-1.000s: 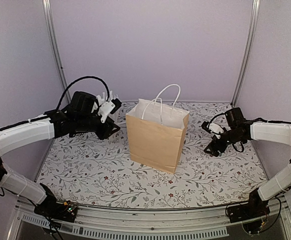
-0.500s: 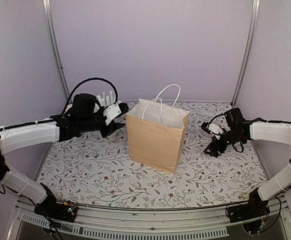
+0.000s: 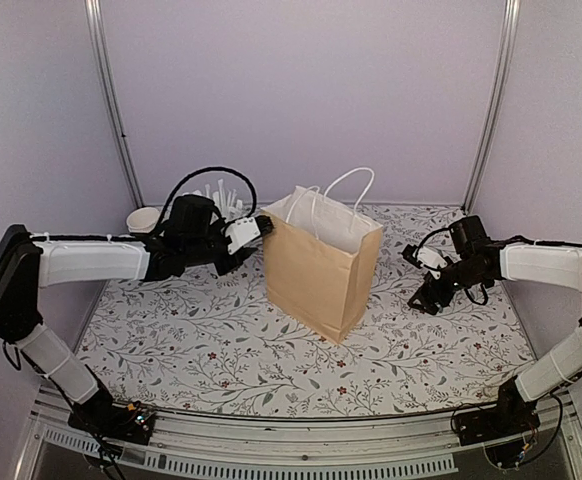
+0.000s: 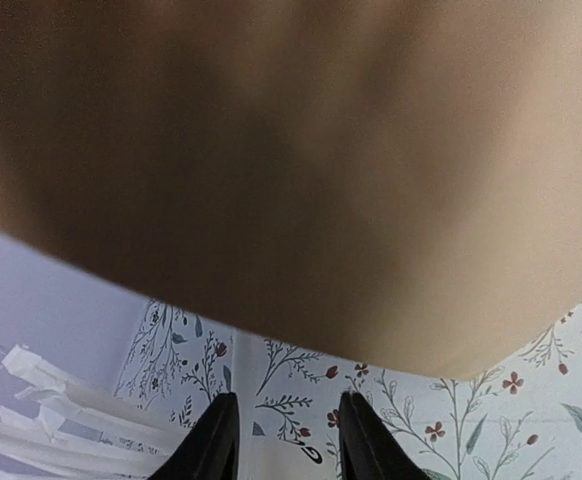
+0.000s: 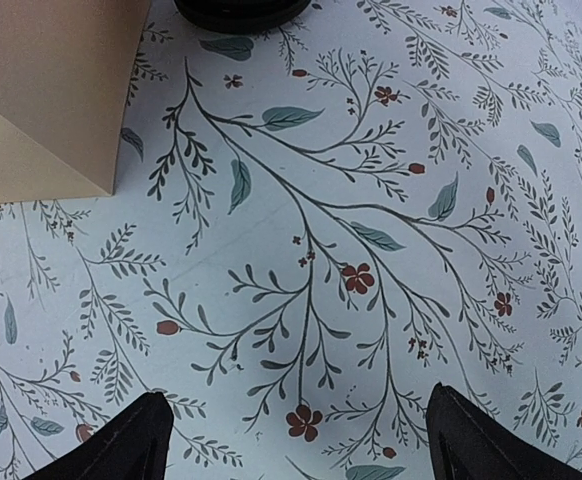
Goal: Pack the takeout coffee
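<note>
The near part of a flower-printed table (image 3: 221,350) is shown from above, with two arm bases at its edge. Further in, on the right, the right claw (image 3: 426,290) is held low over the table, spread wide with nothing in it. At the middle, a brown paper bag (image 3: 316,275) is stood upright with its mouth open and its white handles raised. The left claw (image 3: 256,230) is held at the bag's upper left edge, touching or just beside it; which cannot be told. Its jaws are parted partway, and only table is seen between them. In the left wrist view most of the picture is filled by the bag's side.

Behind the left arm, a lidless white cup (image 3: 143,218) and some white strips (image 3: 219,192) are seen. A black round rim (image 5: 241,12) is cut off at the top of the right wrist view, near the bag's bottom corner. Whether it is a lid cannot be told.

The coffee cannot be picked out in any view, and the bag's inside is not shown. Packing is therefore judged unconfirmed: neither claw carries a cup, and the coffee may already be bagged or remain to be fetched.
</note>
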